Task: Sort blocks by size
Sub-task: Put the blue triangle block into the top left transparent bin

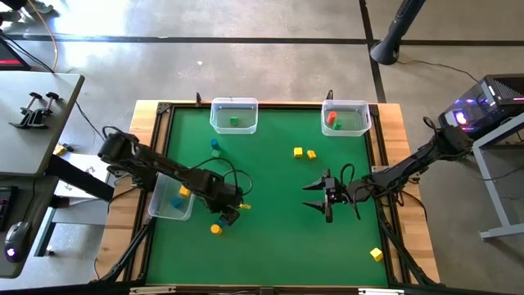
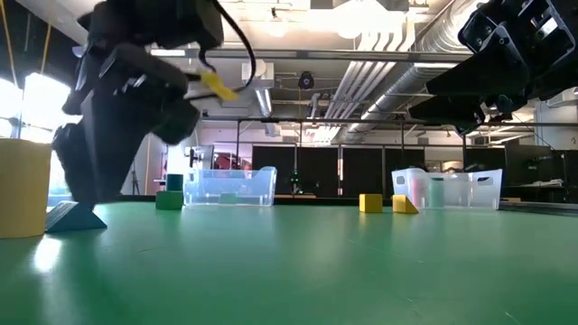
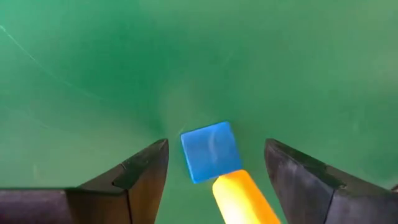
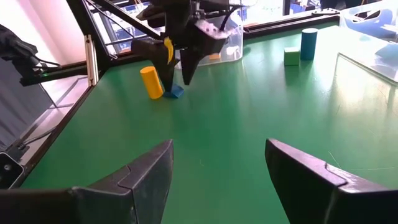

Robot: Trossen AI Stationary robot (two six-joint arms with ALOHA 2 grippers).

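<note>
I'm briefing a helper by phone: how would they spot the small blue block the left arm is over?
Find the clear bin at the mat's left edge. Beside it, the left claw hangs open over the blue block. It is a wedge; its neighbour is a yellow cylinder.

A small blue wedge lay flat on the green mat beside an upright yellow cylinder. A yellow cube and a yellow wedge sat mid-table, another yellow cube near the corner. A blue cylinder stood upright beside a small green cube.
</note>
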